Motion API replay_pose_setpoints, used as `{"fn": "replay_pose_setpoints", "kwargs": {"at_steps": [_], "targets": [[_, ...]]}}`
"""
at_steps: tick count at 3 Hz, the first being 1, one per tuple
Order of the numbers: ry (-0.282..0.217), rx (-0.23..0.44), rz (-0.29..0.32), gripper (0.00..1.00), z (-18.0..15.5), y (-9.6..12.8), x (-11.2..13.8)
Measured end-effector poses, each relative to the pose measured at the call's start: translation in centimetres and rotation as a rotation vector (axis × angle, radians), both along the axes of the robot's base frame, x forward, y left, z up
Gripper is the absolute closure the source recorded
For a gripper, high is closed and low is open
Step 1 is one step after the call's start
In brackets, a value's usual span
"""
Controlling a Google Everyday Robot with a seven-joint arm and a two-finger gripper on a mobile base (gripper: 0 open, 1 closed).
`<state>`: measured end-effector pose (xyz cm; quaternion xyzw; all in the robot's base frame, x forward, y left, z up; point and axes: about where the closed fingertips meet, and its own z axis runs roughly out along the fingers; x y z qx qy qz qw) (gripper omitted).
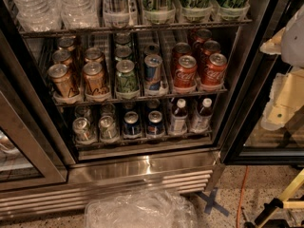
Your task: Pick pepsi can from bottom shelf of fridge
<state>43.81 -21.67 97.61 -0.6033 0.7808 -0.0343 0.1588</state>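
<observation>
**Pepsi can sitting on the lowest rack, end effector off to the right**

The pepsi can [155, 122] is standing upright at the front of the bottom shelf [142, 141], in a lane near the middle, with its silver top facing up toward the camera. A second pepsi can [131, 123] is sitting just beside it on the left, in the neighbouring lane. Two silver cans [81, 128] are occupying the lanes further left, and two white-capped bottles [178, 115] are standing to the right. On the rack above, red Coca-Cola cans [185, 72] are lining up over the bottles. The fridge [142, 167] is showing its stainless base and grille slats below the shelf. The end effector [281, 106] is hanging outside the fridge near the right edge of the view, in front of the neighbouring glass door and well apart from the pepsi can. It is not gripping anything, but I cannot tell how far open it is. A crumpled clear plastic sheet [142, 208] is lying on the floor in front of the base.
</observation>
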Motion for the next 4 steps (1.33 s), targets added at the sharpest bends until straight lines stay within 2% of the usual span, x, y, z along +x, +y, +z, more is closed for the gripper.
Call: {"fn": "replay_pose_setpoints", "kwargs": {"at_steps": [2, 3, 4], "targets": [[-0.001, 0.02, -0.014, 0.0, -0.5, 0.2, 0.0], [-0.005, 0.119, -0.054, 0.0, -2.6, 1.3, -0.8], [-0.039, 0.273, -0.065, 0.0, -5.3, 3.4, -2.1]]}}
